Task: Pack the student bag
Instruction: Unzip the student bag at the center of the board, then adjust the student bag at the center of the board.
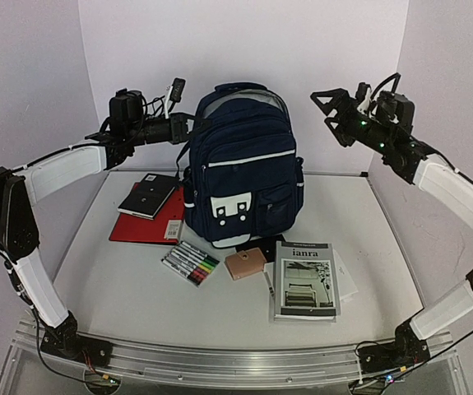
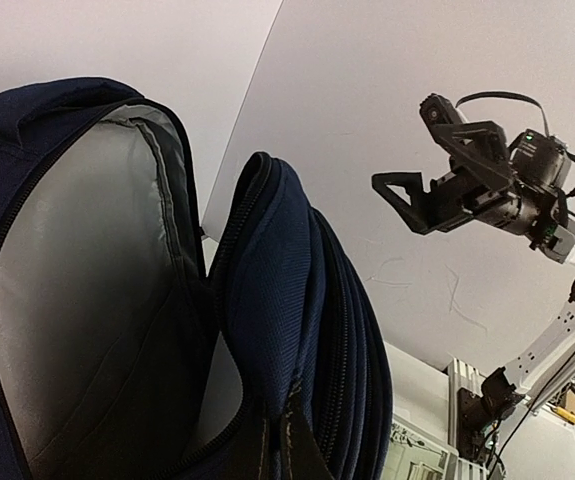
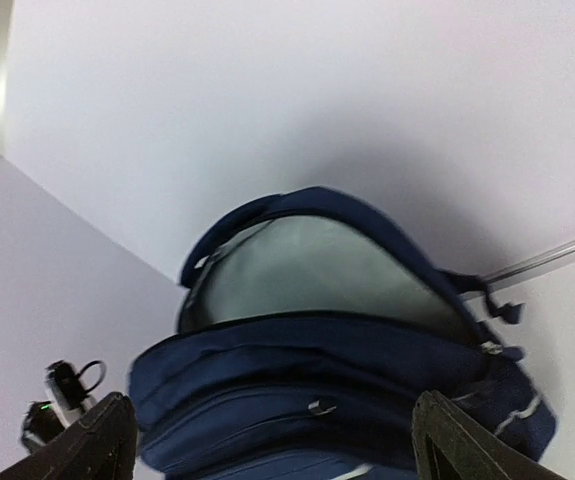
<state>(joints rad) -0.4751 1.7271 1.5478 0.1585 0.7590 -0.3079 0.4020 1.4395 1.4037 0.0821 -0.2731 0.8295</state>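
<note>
left gripper (image 1: 184, 128): pressed together against upper left rim of student bag (image 1: 240, 177); fabric pinched or not, cannot tell
black notebook (image 1: 147, 196) on red folder (image 1: 141, 226): just left of bag's foot
student bag: standing on table (image 1: 376, 239), long axis vertical, main compartment unzipped, grey lining showing, mouth facing up
markers (image 1: 190, 263), tan case (image 1: 245, 264), booklet (image 1: 305, 280): in front of bag, not yet packed
right gripper (image 1: 332, 115): spread wide, empty, level with bag's top, well apart to its right
key relation: bag's mouth left of right gripper; left arm nearer, touching; right arm probably free to fetch
</note>
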